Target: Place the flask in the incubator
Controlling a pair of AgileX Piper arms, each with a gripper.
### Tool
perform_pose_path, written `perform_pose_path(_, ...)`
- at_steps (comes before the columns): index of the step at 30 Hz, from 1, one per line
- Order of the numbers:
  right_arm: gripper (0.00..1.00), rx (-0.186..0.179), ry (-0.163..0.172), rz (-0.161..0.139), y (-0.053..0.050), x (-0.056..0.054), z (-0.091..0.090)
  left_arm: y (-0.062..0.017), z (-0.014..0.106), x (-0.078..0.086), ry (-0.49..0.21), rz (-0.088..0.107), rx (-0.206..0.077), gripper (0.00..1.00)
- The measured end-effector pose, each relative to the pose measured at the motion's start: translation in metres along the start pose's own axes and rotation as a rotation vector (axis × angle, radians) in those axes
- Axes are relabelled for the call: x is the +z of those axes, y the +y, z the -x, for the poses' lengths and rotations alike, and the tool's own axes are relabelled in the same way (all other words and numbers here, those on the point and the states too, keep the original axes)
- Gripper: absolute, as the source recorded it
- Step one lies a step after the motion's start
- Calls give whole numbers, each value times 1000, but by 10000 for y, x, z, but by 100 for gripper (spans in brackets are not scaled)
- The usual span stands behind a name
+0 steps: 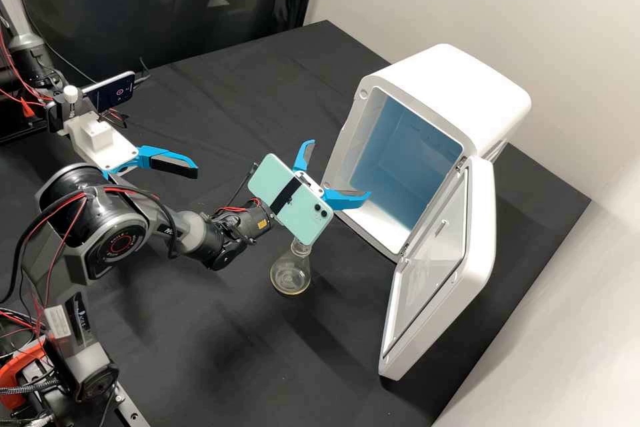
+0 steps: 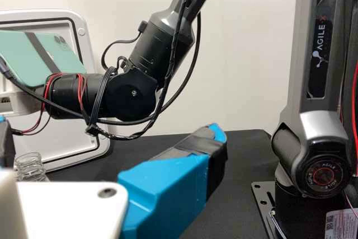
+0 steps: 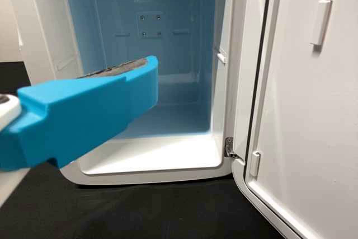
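The right arm (image 2: 128, 90), a mint phone (image 2: 39, 57) strapped on, hangs above the flask's (image 2: 31, 166) neck before the incubator (image 2: 61, 138).

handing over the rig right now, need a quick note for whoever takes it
Right gripper: open, empty, in the air at the mouth of the incubator.
Left gripper: holds nothing, over the bench, well off from the flask.
Flask: upright on the bench in front of the incubator, ungripped.
Done: door is open and the chamber is empty.
Left to do: grip the flask and set it inside.
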Motion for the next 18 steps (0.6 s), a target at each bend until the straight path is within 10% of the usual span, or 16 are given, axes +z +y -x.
perform_pose_path(12,100,0,0,0,0,0,0,-7,5,-1,0,0,-3,100)
perform_pose_path(18,100,0,0,0,0,0,0,-121,121,-115,24,0,-47,100)
